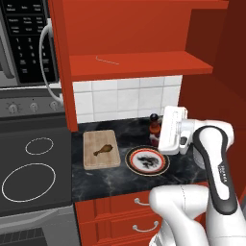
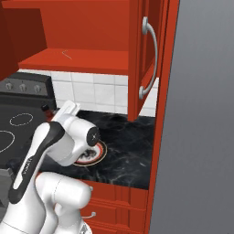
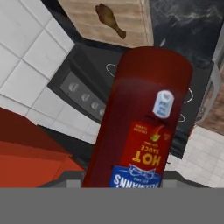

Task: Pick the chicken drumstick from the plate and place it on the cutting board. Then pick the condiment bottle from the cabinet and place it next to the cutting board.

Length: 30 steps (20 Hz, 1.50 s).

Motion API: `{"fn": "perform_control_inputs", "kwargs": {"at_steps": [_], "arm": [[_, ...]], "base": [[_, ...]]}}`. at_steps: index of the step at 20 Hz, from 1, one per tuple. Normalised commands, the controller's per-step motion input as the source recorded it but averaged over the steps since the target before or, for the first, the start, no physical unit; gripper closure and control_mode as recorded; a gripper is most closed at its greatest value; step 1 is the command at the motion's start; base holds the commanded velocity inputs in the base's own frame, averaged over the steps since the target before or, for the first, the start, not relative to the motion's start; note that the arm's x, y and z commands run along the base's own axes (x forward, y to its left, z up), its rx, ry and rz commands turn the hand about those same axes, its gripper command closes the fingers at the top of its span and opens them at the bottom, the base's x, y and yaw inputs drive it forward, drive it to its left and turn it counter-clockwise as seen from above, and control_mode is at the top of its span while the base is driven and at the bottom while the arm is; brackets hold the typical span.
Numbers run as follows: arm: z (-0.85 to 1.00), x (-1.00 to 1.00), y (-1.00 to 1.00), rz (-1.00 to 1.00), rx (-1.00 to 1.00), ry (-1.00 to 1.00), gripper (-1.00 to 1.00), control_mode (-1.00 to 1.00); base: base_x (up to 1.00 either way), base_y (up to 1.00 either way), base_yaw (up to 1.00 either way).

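While claw (image 1: 158, 135) grips condiment bottle (image 3: 142, 127) | chicken drumstick (image 1: 103, 150) on cutting board (image 1: 101, 149)

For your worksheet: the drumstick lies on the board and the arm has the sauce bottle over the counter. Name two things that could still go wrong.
1. The condiment bottle hangs in the gripper right above the plate, so it may get set on the plate, away from the cutting board.
2. Moving toward the board, the bottle could knock the chicken drumstick off it.

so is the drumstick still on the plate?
No, the drumstick lies on the cutting board; the plate beside it holds none.
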Motion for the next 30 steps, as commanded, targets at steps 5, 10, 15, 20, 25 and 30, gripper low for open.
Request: {"fn": "perform_control_inputs", "kwargs": {"at_steps": [5, 10, 15, 20, 25, 30], "arm": [[0.0, 0.03, 0.0, 0.0, 0.06, 0.0, 1.0, -1.0], [-0.17, 0.04, 0.0, 0.0, 0.06, 0.0, 1.0, -1.0], [-0.38, 0.06, 0.0, 0.0, 0.09, 0.0, 1.0, -1.0], [-0.32, 0.0, 0.01, 0.01, 0.11, 0.06, 1.0, -1.0], [-0.17, -0.03, 0.05, 0.01, 0.1, 0.08, 1.0, -1.0], [-0.16, -0.09, 0.07, 0.01, 0.11, 0.06, 1.0, -1.0]], "base": [[0.0, 0.0, 0.0], [0.0, 0.0, 0.0], [0.0, 0.0, 0.0], [0.0, 0.0, 0.0], [0.0, 0.0, 0.0], [0.0, 0.0, 0.0]]}}
